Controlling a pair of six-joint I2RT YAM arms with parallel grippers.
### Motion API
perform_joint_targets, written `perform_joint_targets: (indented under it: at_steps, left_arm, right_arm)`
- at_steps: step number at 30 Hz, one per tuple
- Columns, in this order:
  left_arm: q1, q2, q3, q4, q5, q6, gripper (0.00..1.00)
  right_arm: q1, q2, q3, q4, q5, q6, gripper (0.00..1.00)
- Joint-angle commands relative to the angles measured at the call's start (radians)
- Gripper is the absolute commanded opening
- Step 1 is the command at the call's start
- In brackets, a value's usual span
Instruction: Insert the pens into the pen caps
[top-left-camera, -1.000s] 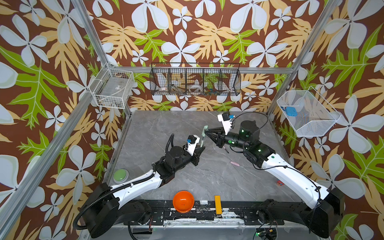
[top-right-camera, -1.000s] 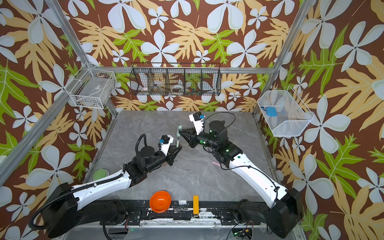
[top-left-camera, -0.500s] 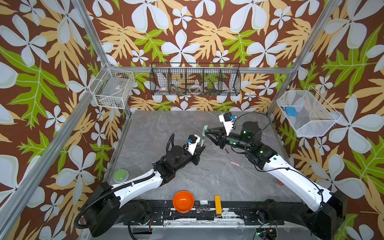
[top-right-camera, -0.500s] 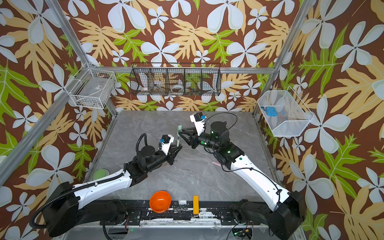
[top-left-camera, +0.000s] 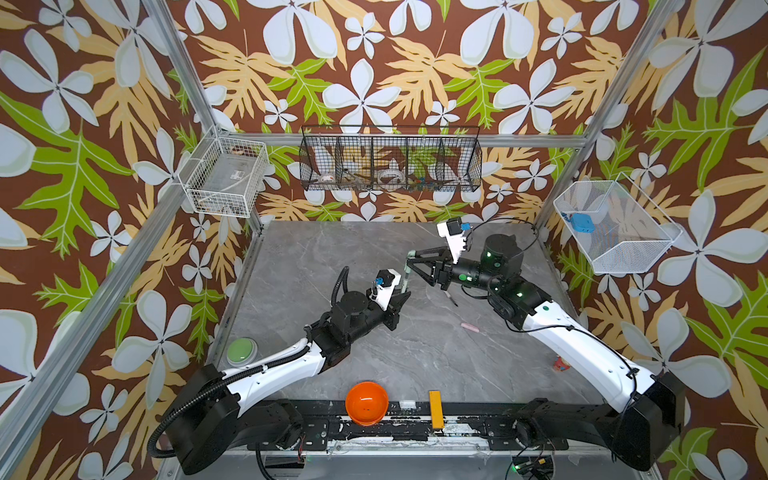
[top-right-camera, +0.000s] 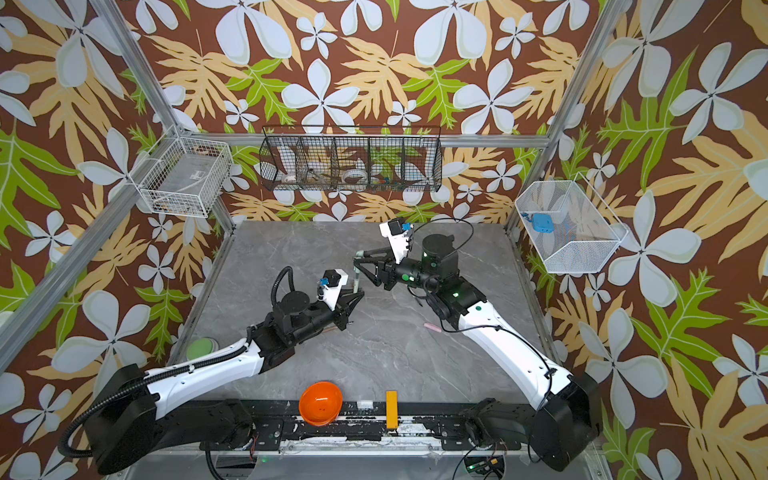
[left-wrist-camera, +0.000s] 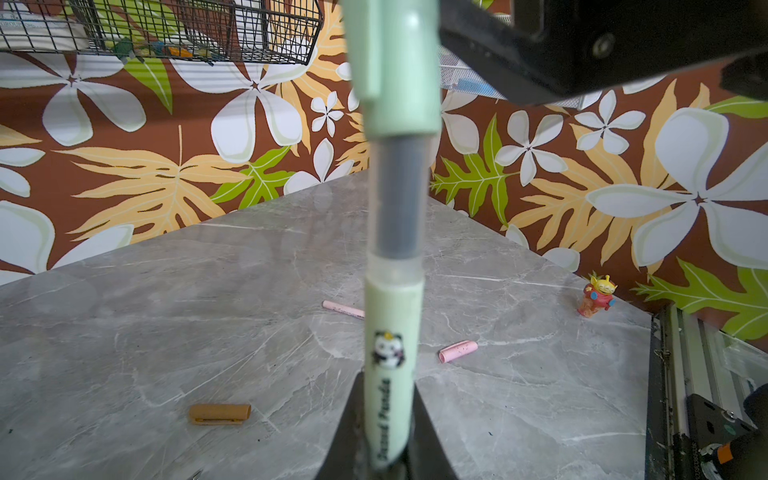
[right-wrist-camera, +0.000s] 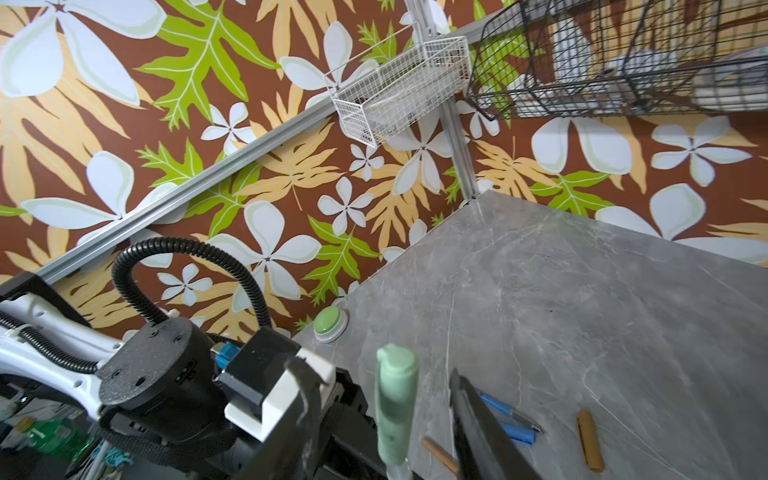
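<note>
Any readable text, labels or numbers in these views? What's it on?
"Sweet Panda" (first word blurred): barrel of the pale green pen, under a panda drawing.
Print on the pink pen: too small to read.
Label in the white wire basket: too small to read.

I see an orange bowl (top-left-camera: 366, 402) near a yellow bar (top-left-camera: 434, 409) at the grey table's (top-left-camera: 332, 249) front edge, a green button (top-left-camera: 242, 351) far left, and a toy figure (left-wrist-camera: 596, 295) far right. A white mesh basket (top-left-camera: 623, 253) on the wall holds something blue (top-left-camera: 582, 222).
</note>
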Motion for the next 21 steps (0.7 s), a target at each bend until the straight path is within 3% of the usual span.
perform_joint_targets:
  at_steps: [1, 8, 16, 21]
  left_arm:
    - [0.001, 0.0, 0.007, 0.032, 0.006, 0.005, 0.0]
    - [0.001, -0.002, 0.006, 0.034, 0.004, 0.004, 0.0]
    - [0.001, 0.002, 0.01, 0.042, 0.006, -0.004, 0.0]
    - [0.001, 0.002, 0.016, 0.053, 0.011, -0.009, 0.0]
  right_arm:
    - [-0.001, 0.02, 0.022, 0.027, -0.073, 0.01, 0.5]
    - [-0.002, 0.045, 0.046, 0.025, -0.09, 0.008, 0.44]
    - [-0.001, 0.038, 0.037, 0.029, -0.098, 0.011, 0.19]
    - [-0.002, 0.038, 0.03, 0.008, -0.094, 0.001, 0.09]
